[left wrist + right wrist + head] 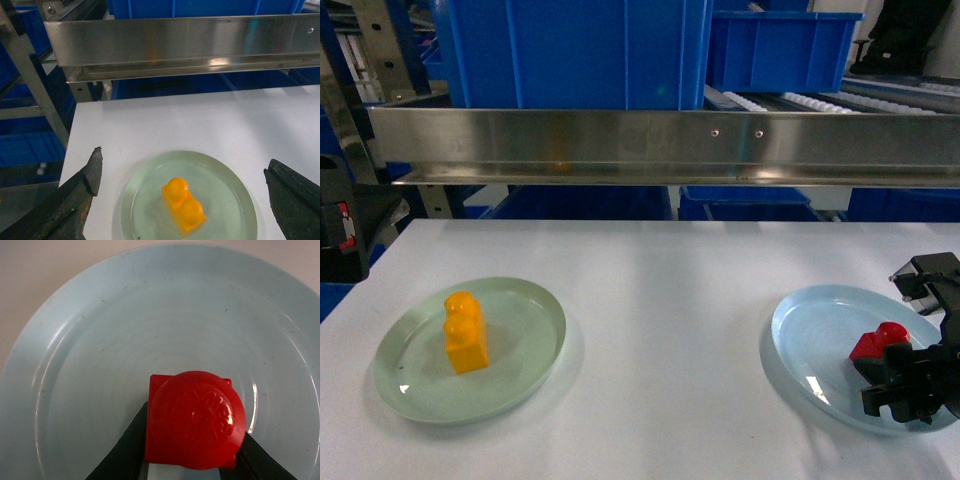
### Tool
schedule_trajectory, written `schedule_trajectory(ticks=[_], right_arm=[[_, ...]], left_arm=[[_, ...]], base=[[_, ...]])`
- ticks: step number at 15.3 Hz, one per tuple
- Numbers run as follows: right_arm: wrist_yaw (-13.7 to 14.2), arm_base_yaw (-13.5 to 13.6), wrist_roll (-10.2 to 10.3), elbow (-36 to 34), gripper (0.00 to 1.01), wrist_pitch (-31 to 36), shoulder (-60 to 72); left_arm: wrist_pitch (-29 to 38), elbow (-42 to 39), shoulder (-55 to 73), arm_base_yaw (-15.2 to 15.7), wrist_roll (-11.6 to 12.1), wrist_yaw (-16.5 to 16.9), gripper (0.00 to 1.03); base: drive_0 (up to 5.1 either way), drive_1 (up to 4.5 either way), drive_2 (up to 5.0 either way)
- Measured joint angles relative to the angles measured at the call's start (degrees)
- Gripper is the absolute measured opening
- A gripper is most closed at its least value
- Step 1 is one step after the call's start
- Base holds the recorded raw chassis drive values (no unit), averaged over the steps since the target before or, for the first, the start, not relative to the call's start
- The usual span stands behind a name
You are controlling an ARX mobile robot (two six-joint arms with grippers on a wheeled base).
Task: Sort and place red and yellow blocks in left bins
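The yellow block [466, 332] stands on a pale green plate [525, 375] at the table's left. In the left wrist view the same yellow block [184, 206] lies on that green plate [225, 185], below and between the wide-apart fingers of my left gripper [182, 162], which is open and holds nothing. The red block [880, 345] is over a pale blue plate [810, 340] at the right. My right gripper [895, 370] is shut on it; up close its black fingers [132, 440] press both sides of the red block [195, 417]. Blue bins [570, 50] stand on the rack behind.
A steel rail [670, 145] runs across the rack front above the table's far edge. A second blue bin [780, 50] sits further right on rollers. More blue crates [750, 200] show below the rail. Dark equipment [340, 235] stands at the left edge.
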Motion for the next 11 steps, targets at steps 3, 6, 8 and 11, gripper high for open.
schedule_trajectory(ticks=[3, 6, 8, 11], right_arm=[[0.1, 0.2, 0.4, -1.7, 0.29, 1.8, -0.3], [0.6, 0.8, 0.8, -6.5, 0.29, 4.9, -6.5], [0.9, 0.7, -0.2, -10.9, 0.29, 8.2, -15.3], [1.0, -0.1, -1.8, -20.4, 0.29, 6.3, -32.2]], left_arm=[[0.0, 0.0, 0.0, 0.0, 0.0, 0.0, 0.98], [0.0, 0.0, 0.0, 0.0, 0.0, 0.0, 0.98], [0.0, 0.0, 0.0, 0.0, 0.0, 0.0, 0.98], [0.0, 0.0, 0.0, 0.0, 0.0, 0.0, 0.98]], base=[[0.0, 0.0, 0.0], [0.0, 0.0, 0.0], [0.0, 0.0, 0.0], [0.0, 0.0, 0.0]])
